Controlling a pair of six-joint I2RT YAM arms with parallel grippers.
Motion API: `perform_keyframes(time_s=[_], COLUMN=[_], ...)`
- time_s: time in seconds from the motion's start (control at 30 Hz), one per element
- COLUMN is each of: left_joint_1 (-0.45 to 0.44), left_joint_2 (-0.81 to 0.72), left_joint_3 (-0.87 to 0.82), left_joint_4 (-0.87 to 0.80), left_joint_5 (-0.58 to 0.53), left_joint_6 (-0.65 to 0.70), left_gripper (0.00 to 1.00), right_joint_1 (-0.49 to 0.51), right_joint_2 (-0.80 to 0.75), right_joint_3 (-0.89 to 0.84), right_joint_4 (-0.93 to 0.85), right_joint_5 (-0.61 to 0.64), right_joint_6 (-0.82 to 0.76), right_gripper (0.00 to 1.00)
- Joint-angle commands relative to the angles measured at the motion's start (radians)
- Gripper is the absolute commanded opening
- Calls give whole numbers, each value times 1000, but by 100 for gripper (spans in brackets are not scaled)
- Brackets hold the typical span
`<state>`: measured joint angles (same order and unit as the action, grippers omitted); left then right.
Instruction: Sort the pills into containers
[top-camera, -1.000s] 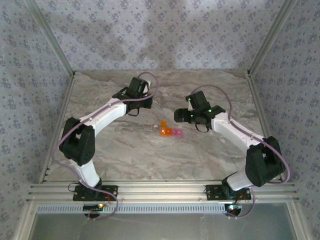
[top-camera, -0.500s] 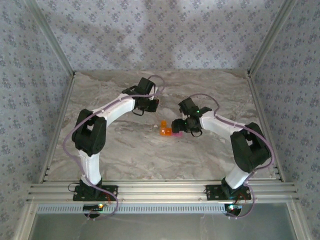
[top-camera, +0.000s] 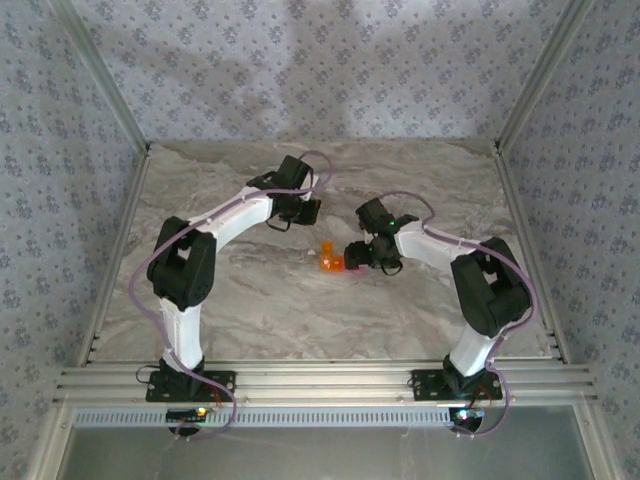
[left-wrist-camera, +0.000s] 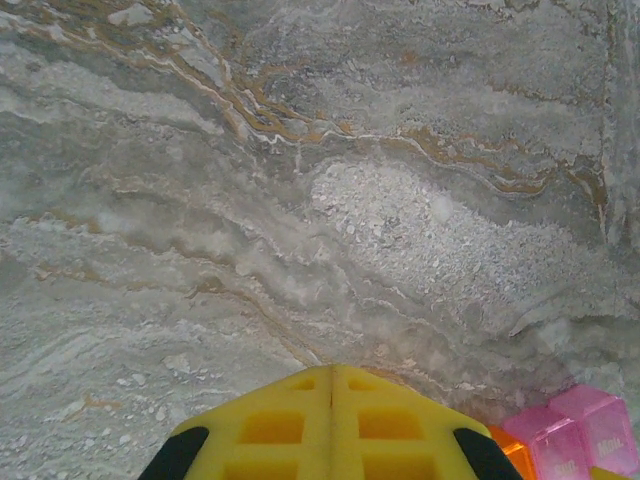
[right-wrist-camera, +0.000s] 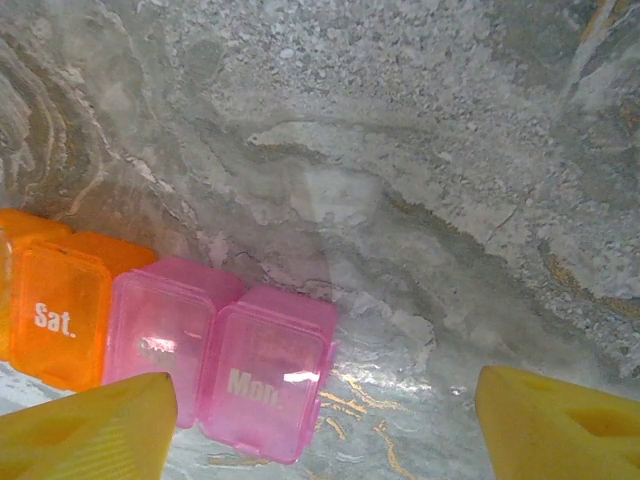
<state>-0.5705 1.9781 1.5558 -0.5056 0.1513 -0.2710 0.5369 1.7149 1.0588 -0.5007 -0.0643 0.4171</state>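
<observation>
Strip of translucent orange-to-pink plastic containers (top-camera: 335, 263) lies near the middle of your grey marbled table surface (top-camera: 250, 310); your right gripper (top-camera: 356, 254) hangs low over its pink end, the 2 yellow fingers (right-wrist-camera: 90, 425) spread wide and holding nothing, the pink "Mon." box (right-wrist-camera: 265, 385) between them; your left gripper (top-camera: 308, 210) sits near the strip on its far-edge side, yellow pads (left-wrist-camera: 290, 430) pressed together, empty.

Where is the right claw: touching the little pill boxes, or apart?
Cannot tell. In the right wrist view, one yellow finger of the right claw overlaps the near edge of the pill boxes, but it may be hovering above them.
</observation>
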Motion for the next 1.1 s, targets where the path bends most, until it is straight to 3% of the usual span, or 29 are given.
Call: perform_keyframes(time_s=[0.0, 1.07], left_joint_1=[-9, -78], left_joint_2=[23, 102], left_joint_3=[31, 44], left_joint_4=[-27, -60], left_joint_5=[25, 55], left_joint_6=[19, 56], left_gripper=[0, 0], right_joint_1=[-6, -15], right_joint_2=[14, 18], right_joint_3=[1, -35], right_joint_4=[-8, 27], right_joint_5=[-12, -16], right_joint_6=[-7, 18], right_gripper=[80, 79])
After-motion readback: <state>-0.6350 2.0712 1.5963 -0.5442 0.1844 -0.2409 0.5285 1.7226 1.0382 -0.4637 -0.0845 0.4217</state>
